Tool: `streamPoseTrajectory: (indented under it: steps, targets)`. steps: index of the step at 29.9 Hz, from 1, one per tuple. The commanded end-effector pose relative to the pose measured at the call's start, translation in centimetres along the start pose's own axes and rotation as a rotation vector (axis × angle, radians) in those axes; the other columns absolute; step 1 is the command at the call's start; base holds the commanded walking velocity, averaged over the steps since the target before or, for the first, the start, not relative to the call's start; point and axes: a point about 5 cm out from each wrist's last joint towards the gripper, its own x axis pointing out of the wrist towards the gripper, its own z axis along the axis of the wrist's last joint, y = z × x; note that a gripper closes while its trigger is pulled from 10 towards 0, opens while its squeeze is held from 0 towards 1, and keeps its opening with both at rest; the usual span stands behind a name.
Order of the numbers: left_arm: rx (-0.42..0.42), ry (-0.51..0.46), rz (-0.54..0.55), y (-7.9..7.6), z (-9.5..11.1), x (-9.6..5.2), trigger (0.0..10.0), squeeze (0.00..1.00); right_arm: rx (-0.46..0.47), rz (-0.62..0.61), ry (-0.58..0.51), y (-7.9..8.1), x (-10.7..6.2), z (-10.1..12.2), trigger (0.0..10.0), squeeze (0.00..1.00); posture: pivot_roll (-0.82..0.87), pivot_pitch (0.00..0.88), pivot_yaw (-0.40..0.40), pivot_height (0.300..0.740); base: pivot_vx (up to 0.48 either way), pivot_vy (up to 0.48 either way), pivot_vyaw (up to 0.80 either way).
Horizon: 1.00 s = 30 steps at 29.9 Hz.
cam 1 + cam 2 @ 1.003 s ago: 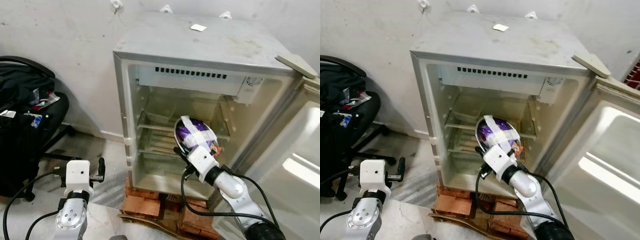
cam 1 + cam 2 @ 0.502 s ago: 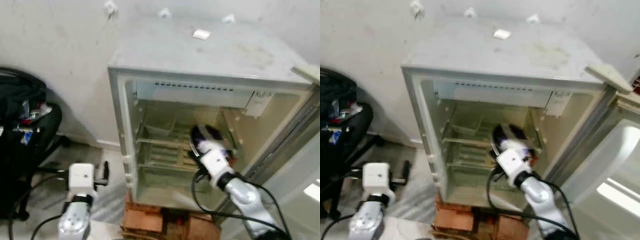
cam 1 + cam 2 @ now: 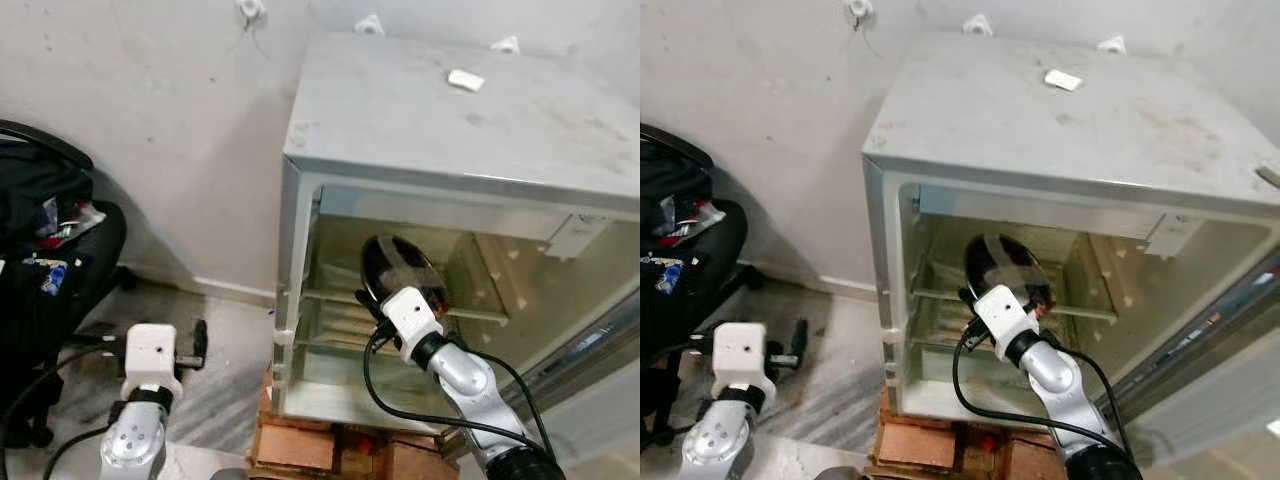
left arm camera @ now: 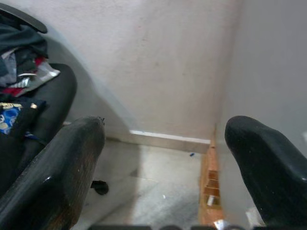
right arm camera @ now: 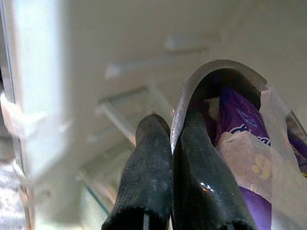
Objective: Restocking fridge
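Here: right hand (image 5: 170, 158) clenched on rim of bowl (image 3: 397, 268), inside open fridge (image 3: 450, 110) above wire shelf (image 3: 340, 300). Left hand (image 4: 163, 158) released, low beside fridge, near chair (image 3: 60, 250).

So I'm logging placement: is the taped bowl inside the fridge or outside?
Inside. The right gripper, shut on the bowl's rim, holds it within the fridge cavity above the wire shelf.

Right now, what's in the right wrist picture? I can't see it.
The right tool pinches the rim of a metal bowl with purple packets taped inside. Behind it are the pale fridge wall and shelf rails.
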Motion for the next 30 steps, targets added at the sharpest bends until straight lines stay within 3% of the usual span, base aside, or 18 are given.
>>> streamPoseTrajectory:
  steps: [1,6,14,20,30]
  targets:
    - [0.007,0.009,-0.013,-0.1,0.0,-0.2,10.0,0.0,-0.014,-0.062,0.045,-1.3,0.0,-0.3,10.0,0.0,0.1,0.0,-0.08,0.74,0.0,0.0,0.0]
    - [0.038,0.012,-0.014,0.0,0.1,-0.5,10.0,0.0,0.004,-0.114,0.105,-2.2,0.0,-1.2,10.0,0.0,0.1,0.029,-0.084,0.74,0.0,0.0,0.0]
    - [0.074,0.015,-0.025,0.0,0.5,-1.7,10.0,0.0,-0.01,-0.098,0.126,-3.1,1.2,-1.0,10.0,0.0,0.11,0.101,-0.094,0.74,0.0,0.0,0.0]
    - [0.09,0.037,-0.048,-0.3,1.2,-4.6,10.0,0.0,-0.049,-0.088,0.144,-4.3,2.6,-0.3,10.0,0.0,0.15,0.195,-0.119,0.74,0.0,0.0,0.0]
    - [0.071,0.062,-0.047,-0.5,2.6,-7.1,10.0,0.0,-0.08,-0.095,0.193,-6.1,5.0,1.0,10.0,0.0,0.2,0.279,-0.136,0.74,0.0,0.0,0.0]
